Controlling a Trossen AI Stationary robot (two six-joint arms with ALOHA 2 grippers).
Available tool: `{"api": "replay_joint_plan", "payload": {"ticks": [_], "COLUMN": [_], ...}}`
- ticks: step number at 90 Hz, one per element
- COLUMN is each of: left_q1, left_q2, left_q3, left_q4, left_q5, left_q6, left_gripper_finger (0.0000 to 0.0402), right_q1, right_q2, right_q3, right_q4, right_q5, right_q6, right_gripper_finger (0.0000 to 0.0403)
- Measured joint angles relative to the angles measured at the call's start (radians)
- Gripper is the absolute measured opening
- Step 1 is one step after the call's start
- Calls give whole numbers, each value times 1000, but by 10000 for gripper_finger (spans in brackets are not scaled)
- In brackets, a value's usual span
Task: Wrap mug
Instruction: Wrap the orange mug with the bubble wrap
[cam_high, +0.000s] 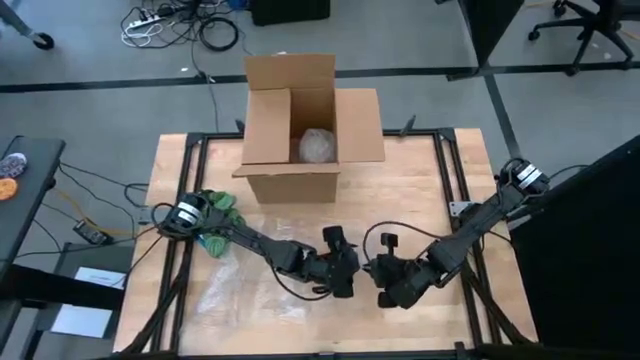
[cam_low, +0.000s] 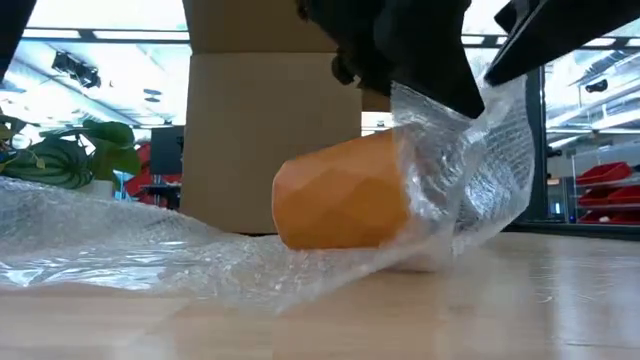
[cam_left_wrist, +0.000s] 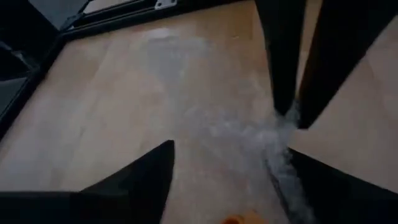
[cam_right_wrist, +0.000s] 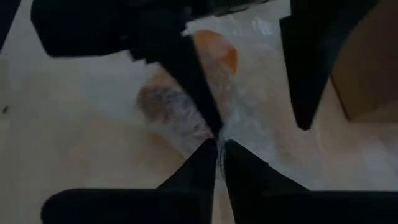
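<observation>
Bubble wrap: clear, crinkled film spread across the pale wooden worktop, one end lifted and folded over the mug.
Mug: orange, faceted, lying on its side on the wrap near the worktop's front middle, its right end already under film.
Step in hand: the first fold over the mug, by my reading; the left end is still bare.
Right pincer: fingers pressed together on a raised edge of the film, just beside the mug.
Left pincer: fingers spread apart over the wrap, holding nothing, close to the right one.
Next move calls for: keeping the film taut while the mug rolls into the loose sheet.
Cardboard box: open, matte brown, behind, with a wrapped bundle inside.
</observation>
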Motion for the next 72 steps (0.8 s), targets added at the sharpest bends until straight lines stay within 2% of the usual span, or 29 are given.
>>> {"api": "replay_joint_plan", "payload": {"ticks": [12,18,22,28,38,49,61,72], "left_q1": [5,7,9,12,12,12,10,10], "left_q2": [0,0,0,0,0,0,0,0], "left_q3": [0,0,0,0,0,0,0,0], "left_q4": [-11,-13,-13,-13,-16,-15,-15,-2], "left_q5": [0,0,0,0,0,0,21,96], "left_q6": [1,4,4,0,-4,-5,17,48], "left_gripper_finger": [95,37,15,12,14,10,3,1], "right_q1": [23,37,54,77,122,177,212,215], "right_q2": [-6,-12,-18,-20,-16,-15,-13,-13], "right_q3": [0,1,2,2,-9,-91,-212,-290], "right_q4": [-4,-15,-62,-174,-435,-558,-544,-528], "right_q5": [3,-5,-11,-17,-21,-44,-72,-24], "right_q6": [7,54,109,236,537,796,928,921], "right_gripper_finger": [45,63,76,95,127,160,196,225]}}
